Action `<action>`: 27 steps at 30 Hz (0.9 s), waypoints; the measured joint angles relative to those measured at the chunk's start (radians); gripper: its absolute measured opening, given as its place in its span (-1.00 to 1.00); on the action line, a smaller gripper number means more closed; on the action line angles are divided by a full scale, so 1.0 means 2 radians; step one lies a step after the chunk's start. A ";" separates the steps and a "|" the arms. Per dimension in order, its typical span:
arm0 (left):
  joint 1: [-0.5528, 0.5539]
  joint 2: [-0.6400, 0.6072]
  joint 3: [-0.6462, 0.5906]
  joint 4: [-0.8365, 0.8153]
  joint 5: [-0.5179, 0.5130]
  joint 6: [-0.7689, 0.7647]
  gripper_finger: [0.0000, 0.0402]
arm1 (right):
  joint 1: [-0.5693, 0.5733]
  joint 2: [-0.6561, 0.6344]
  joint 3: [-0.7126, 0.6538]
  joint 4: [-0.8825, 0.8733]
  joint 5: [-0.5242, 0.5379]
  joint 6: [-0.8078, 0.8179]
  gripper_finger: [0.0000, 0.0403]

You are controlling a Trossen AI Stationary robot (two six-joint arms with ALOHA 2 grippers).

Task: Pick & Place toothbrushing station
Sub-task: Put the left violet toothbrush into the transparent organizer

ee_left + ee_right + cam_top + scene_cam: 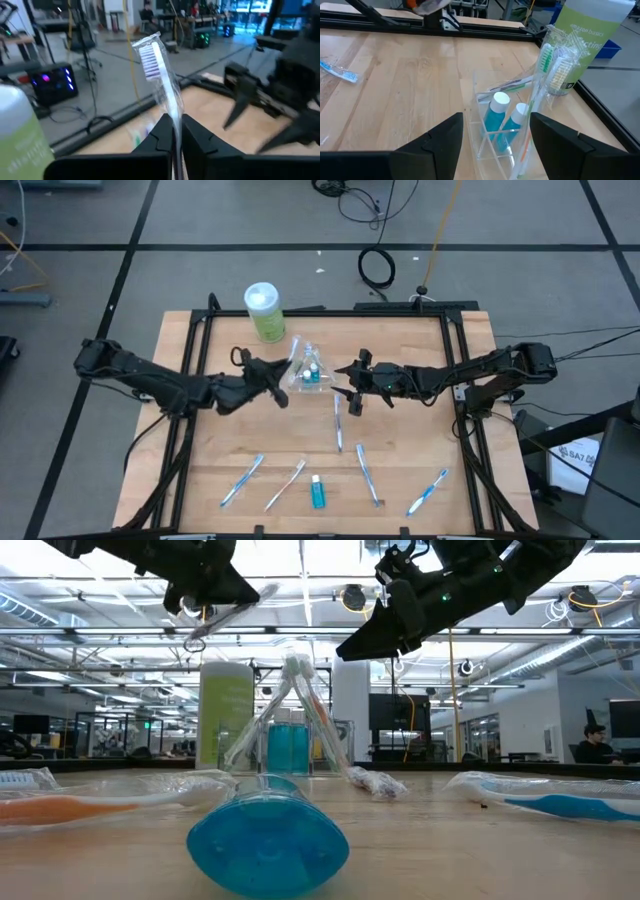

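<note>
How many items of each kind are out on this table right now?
Wrapped toothbrushes: 8 (5 lying, 2 in holder, 1 in left pincer)
Blue tubes: 3
Green bottle: 1
Clear holder: 1
Total: 13

Both dark arms are reaching in over the wooden table toward a clear organizer sitting near its far middle. The left gripper is hovering just left of the organizer, pinching a wrapped toothbrush that is slanting up toward the far side. The right gripper is waiting just right of it, fingers spread. A green bottle is standing at the far edge. Along the near edge (scattered, none touching) wrapped toothbrushes and a small blue tube are lying flat.
</note>
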State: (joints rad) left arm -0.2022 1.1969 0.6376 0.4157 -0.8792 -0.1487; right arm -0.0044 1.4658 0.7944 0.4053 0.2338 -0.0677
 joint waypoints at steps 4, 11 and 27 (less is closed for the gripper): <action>0.022 0.008 0.000 0.040 -0.006 0.028 -0.95 | 0.000 0.000 0.000 0.000 0.000 0.000 0.11; 0.061 0.015 0.000 0.039 -0.018 0.021 -0.90 | 0.000 0.000 0.000 0.000 0.000 0.000 0.11; 0.102 0.134 0.000 0.189 0.004 0.045 -0.96 | 0.000 0.000 0.000 -0.003 0.000 0.000 0.11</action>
State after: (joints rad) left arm 0.0013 1.4644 0.6379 0.7945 -0.8715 -0.0588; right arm -0.0048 1.4662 0.7944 0.3988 0.2338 -0.0677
